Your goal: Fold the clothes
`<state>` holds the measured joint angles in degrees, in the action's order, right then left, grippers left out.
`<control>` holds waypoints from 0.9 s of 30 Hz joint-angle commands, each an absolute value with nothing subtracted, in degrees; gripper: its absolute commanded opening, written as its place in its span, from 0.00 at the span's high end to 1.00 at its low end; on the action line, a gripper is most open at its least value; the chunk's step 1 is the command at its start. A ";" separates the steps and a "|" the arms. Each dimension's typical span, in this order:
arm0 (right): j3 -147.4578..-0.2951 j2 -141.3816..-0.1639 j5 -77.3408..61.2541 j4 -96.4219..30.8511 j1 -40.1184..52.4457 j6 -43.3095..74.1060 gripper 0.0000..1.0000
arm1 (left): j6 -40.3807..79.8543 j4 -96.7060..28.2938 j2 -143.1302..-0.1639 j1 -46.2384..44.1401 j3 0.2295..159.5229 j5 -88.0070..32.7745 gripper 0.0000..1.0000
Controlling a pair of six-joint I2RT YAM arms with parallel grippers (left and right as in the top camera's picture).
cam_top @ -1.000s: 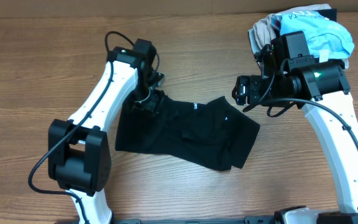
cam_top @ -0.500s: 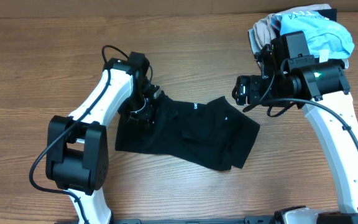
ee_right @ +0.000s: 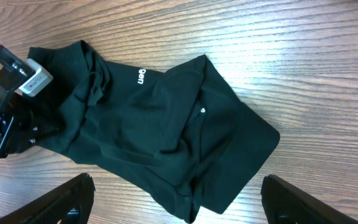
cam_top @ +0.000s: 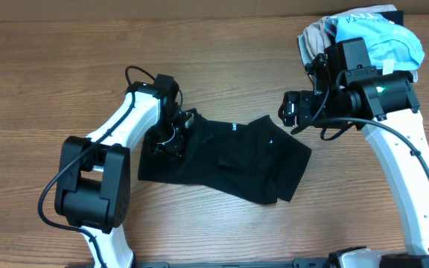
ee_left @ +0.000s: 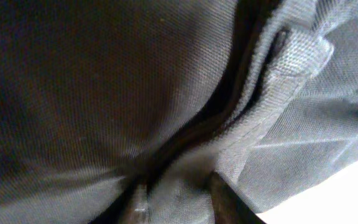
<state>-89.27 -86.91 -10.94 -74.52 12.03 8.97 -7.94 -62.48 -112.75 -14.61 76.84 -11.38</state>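
Observation:
The black garment lies crumpled in the middle of the wooden table, with small white logos on its upper part. It also shows in the right wrist view and fills the left wrist view. My left gripper is pressed into the garment's upper left part. Its fingers are closed on a bunched fold of the black fabric. My right gripper hangs above the table just right of the garment's upper right corner. It is open wide and empty.
A light blue garment lies on a beige-grey one in a pile at the back right, behind the right arm. Bare wooden table surrounds the black garment.
My left gripper has moved toward me and down, from the garment's top left edge into its fabric. The right arm and the garment's outline have not moved.

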 commanded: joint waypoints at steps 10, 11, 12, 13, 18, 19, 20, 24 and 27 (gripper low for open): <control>-90.06 -86.83 -10.37 -73.97 11.92 8.71 0.11 | -9.04 -70.11 -112.49 -15.64 84.01 -15.70 0.96; -90.06 -86.80 -10.37 -74.00 11.92 8.71 0.11 | -9.32 -70.78 -112.49 -16.10 84.71 -16.36 0.96; -90.06 -86.80 -10.37 -74.08 11.92 8.71 0.11 | -9.63 -71.40 -112.49 -16.67 85.19 -16.82 0.96; -90.06 -86.83 -10.37 -74.17 11.92 8.71 0.11 | -10.02 -71.96 -112.49 -17.43 85.41 -17.12 0.96; -90.06 -86.83 -10.37 -74.17 11.92 8.71 0.11 | -10.31 -73.60 -112.49 -21.93 85.25 -17.69 0.96; -90.06 -86.83 -10.37 -74.17 11.92 8.73 0.11 | -10.31 -73.89 -112.49 -23.29 85.23 -17.69 0.96; -90.06 -86.80 -10.37 -74.17 11.92 8.71 0.11 | -10.28 -73.97 -112.51 -24.29 85.23 -17.69 0.96; -90.06 -86.80 -10.35 -74.24 11.92 8.71 0.10 | -10.24 -74.37 -112.51 -29.61 85.23 -17.87 0.95; -90.06 -86.80 -10.35 -74.22 11.90 8.73 0.11 | -10.07 -74.15 -112.51 -32.91 85.23 -16.84 0.78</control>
<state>-89.27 -86.91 -10.92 -74.43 12.03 8.99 -9.56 -74.06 -112.75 -30.41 84.38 -16.08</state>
